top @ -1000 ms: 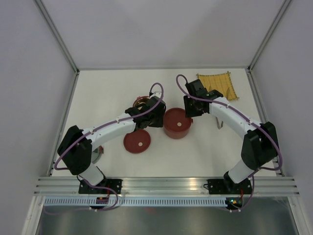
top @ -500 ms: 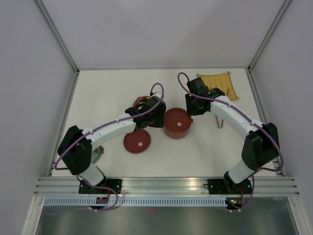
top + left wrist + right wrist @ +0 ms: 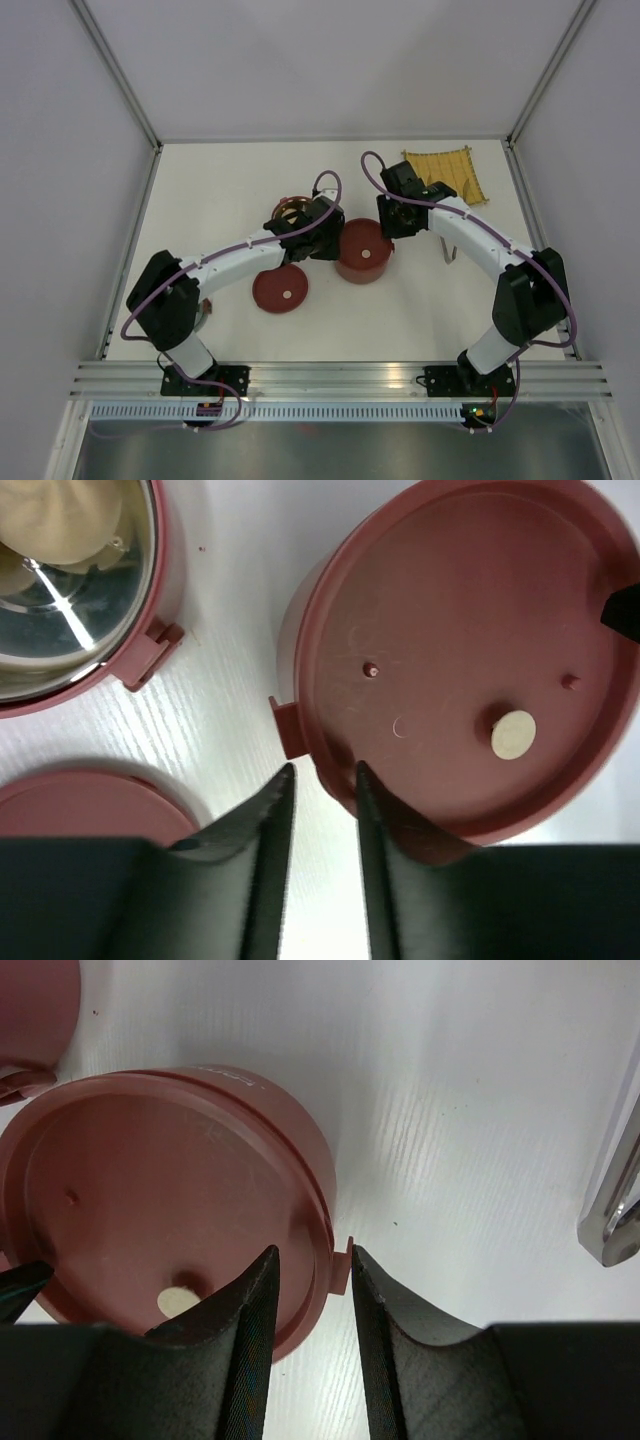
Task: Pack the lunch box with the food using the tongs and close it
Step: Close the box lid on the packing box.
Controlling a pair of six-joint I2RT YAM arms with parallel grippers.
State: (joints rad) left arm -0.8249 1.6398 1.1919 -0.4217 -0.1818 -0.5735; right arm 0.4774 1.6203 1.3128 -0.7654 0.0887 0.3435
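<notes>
Between the fingers of the left gripper (image 3: 322,770), jaws part-open, the lidded red bowl (image 3: 450,630) rim; right gripper (image 3: 312,1252) likewise straddling it, clamping unclear.

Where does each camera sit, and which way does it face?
Top external: high behind the robot, facing down on the table; the left arm and right arm show.
Left wrist: on the left arm, facing down past the left end effector at the lidded bowl.
Right wrist: on the right arm, facing down past the right end effector; tongs at its right edge.
Shared: both wrist views show the lidded bowl, from opposite sides.
</notes>
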